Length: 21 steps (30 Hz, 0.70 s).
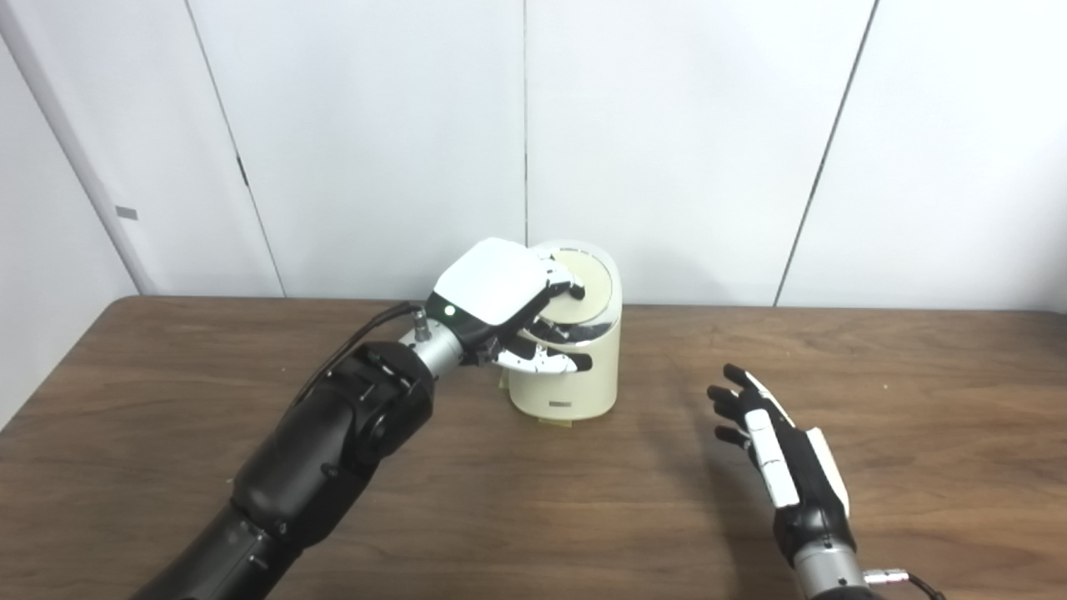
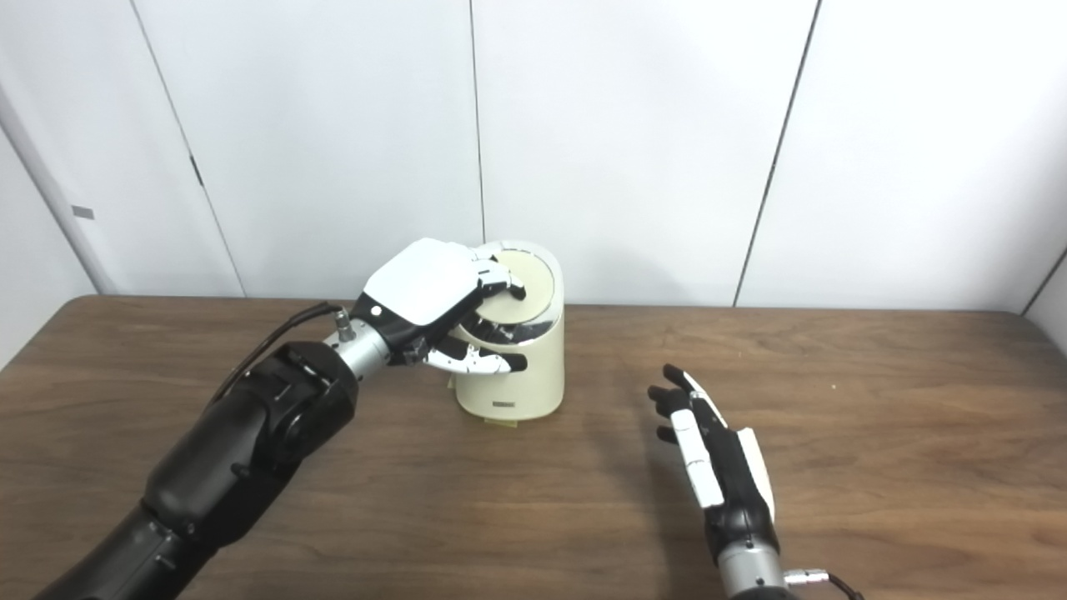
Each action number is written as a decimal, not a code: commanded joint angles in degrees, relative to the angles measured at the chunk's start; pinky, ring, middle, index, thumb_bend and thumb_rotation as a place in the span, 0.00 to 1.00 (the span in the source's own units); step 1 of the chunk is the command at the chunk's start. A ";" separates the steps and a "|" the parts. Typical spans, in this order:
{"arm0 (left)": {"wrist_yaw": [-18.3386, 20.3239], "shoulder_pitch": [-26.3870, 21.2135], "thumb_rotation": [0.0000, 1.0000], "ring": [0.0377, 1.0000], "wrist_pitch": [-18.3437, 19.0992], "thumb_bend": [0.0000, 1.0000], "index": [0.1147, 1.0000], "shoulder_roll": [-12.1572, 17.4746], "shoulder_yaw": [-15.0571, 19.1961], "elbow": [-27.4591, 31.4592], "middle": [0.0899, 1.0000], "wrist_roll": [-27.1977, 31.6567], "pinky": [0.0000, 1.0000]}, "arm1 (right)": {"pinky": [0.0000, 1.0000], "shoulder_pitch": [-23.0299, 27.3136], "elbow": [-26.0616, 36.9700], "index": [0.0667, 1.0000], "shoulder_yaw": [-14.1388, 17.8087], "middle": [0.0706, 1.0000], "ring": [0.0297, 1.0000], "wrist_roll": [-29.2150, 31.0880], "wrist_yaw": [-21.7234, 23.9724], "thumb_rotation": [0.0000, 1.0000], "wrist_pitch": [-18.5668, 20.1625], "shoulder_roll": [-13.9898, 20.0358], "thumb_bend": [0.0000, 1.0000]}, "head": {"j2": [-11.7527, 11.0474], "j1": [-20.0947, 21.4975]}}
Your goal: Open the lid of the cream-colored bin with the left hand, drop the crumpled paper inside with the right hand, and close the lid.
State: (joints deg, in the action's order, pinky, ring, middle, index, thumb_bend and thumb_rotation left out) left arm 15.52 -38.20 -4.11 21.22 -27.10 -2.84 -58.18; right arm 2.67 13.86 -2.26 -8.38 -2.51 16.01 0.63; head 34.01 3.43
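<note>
Just now the cream-colored bin (image 1: 567,367) stands upright on the brown surface (image 1: 533,500), toward its far edge near the white wall panels (image 1: 667,125). Over the bin's top sits the left hand (image 1: 500,296): its fingers (image 1: 563,287) curl down onto the round lid (image 1: 588,292), tips touching the lid near its middle, while the thumb lies against the bin's front wall just below the dark rim. Whether the lid is lifted at all is hard to make out, since the hand covers its near side. To the right of the bin and well apart from it, the right hand (image 1: 775,446) hovers low over the surface, its fingers spread and holding nothing. No crumpled paper shows; the bin's inside is hidden
</note>
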 commanded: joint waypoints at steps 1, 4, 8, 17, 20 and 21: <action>0.96 -1.10 0.71 0.84 -1.23 0.63 0.78 0.78 -1.06 -1.35 0.77 -0.96 0.84 | 0.81 1.82 2.77 0.88 0.16 0.81 0.85 0.03 0.09 0.98 -0.37 -0.31 0.62 | 0.01 0.03; 1.59 -0.93 0.72 0.83 -1.28 0.62 0.78 0.70 -1.64 -1.59 0.76 -1.68 0.83 | 0.81 1.80 3.18 0.88 -0.05 0.81 0.86 0.00 0.21 0.98 -0.09 -0.15 0.61 | 0.15 0.12; 3.09 -0.81 0.72 0.82 -1.17 0.61 0.79 0.81 -2.47 -1.49 0.75 -2.01 0.83 | 0.80 1.67 3.57 0.88 -0.09 0.81 0.85 0.26 0.37 0.99 0.02 -0.16 0.59 | 0.48 0.30; 3.90 0.13 0.66 0.81 -1.53 0.61 0.79 1.21 -3.79 -1.53 0.74 -2.46 0.86 | 0.82 1.78 4.33 0.89 -0.01 0.82 0.87 1.33 0.88 0.97 0.95 -0.41 0.60 | 1.08 0.31; 4.49 0.27 0.67 0.82 -1.38 0.61 0.80 1.32 -3.99 -1.59 0.75 -2.73 0.88 | 0.81 1.95 4.41 0.89 -0.26 0.82 0.87 0.64 0.78 0.99 1.34 -0.27 0.60 | 1.08 0.38; 4.74 0.36 0.67 0.82 -1.31 0.61 0.81 1.39 -4.08 -1.53 0.75 -2.85 0.88 | 0.81 2.00 4.46 0.89 -0.18 0.82 0.87 0.79 0.78 0.99 1.41 -0.36 0.60 | 1.08 0.38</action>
State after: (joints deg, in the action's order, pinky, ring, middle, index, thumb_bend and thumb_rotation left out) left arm 15.90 -38.78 -4.30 21.54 -29.33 -3.06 -61.02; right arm 2.67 15.83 -2.40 -7.35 -1.80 17.94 0.33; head 35.07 3.78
